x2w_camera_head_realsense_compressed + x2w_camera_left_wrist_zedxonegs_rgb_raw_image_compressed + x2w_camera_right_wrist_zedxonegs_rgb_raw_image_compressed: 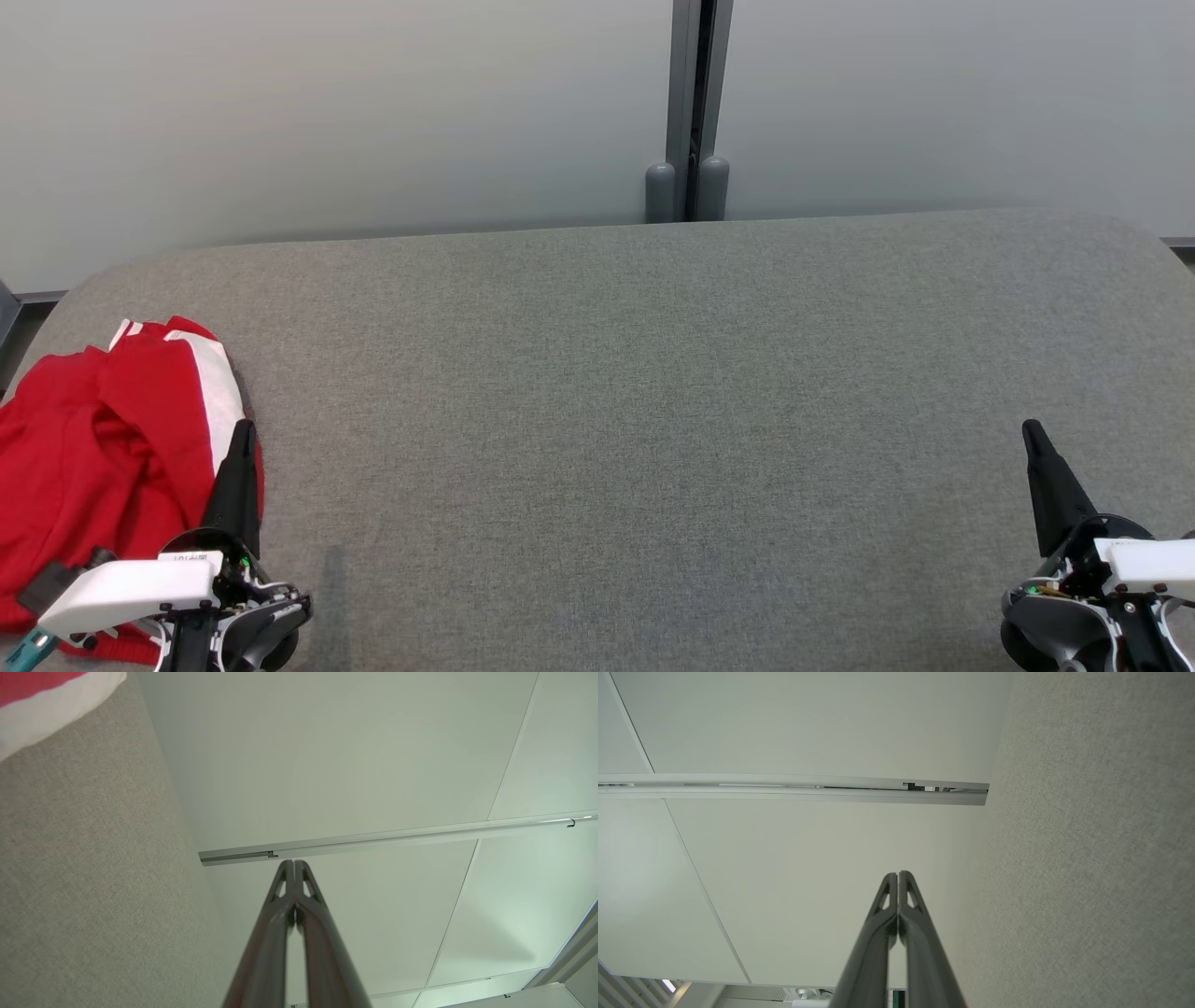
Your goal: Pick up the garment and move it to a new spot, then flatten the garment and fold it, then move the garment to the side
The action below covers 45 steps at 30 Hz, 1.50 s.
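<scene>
- Dark fingers of the left gripper (245,431) are pressed together and empty, at the right edge of the garment (103,448).
- Right gripper (1033,431) is likewise closed tight, holding nothing, above bare fabric.
- Red-and-white garment lies crumpled at the left end of the grey upholstered surface (653,392).

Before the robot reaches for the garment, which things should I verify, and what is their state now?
1. Position of garment known, crumpled at left end of table: ok.
2. Jaws of left gripper open for grasping: not ok, shut.
3. Jaws of right gripper open: not ok, shut.
4. Bare table surface right of garment for the new spot: ok.
5. Whole garment lies on table: cannot tell, picture edge cuts it.
</scene>
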Tool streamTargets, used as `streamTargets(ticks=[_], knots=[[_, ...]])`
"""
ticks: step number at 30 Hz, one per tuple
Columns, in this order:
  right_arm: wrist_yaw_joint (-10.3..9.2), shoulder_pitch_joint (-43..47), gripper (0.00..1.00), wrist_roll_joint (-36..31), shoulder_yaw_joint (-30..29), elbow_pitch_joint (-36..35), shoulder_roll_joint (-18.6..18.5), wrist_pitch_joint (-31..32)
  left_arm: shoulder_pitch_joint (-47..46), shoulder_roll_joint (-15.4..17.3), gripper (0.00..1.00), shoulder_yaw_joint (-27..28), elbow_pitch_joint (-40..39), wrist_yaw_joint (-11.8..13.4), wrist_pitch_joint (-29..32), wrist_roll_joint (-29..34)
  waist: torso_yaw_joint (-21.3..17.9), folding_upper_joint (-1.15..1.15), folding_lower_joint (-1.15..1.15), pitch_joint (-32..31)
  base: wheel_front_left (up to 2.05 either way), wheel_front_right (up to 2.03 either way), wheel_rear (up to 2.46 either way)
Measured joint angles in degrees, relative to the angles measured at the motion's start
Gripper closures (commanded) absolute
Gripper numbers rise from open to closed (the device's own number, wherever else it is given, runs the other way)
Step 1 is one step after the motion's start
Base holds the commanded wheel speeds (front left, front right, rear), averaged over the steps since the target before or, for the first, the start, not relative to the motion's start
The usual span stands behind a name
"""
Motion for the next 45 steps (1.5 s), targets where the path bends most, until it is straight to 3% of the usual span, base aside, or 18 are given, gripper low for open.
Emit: streamTargets(ticks=[22,23,30,45], knots=[[0.00,0.00,1.00,-0.01,0.02,0.00,0.00,0.00,0.00,0.00,1.00,0.00,0.00,0.00,0.00,0.00,0.00,0.00,0.00,0.00,0.00,0.00,0.00],[0.00,0.00,0.00,0.00,0.00,0.00,0.00,-0.01,0.00,0.00,0.00,0.00,0.00,0.00,0.00,0.00,0.00,0.00,0.00,0.00,0.00,0.00,0.00],[-0.08,3.08,0.00,0.00,0.52,2.69,1.20,-0.30,3.43,-1.24,0.00,-0.29,2.86,0.04,-0.22,-0.02,0.01,0.00,0.00,0.01,0.00,0.00,0.00],[-0.08,1.92,0.00,-1.16,4.81,-0.81,1.11,-4.65,3.23,-0.96,0.00,-1.58,-0.10,0.03,-4.13,0.68,0.08,0.00,0.00,0.05,0.00,0.00,0.00]])
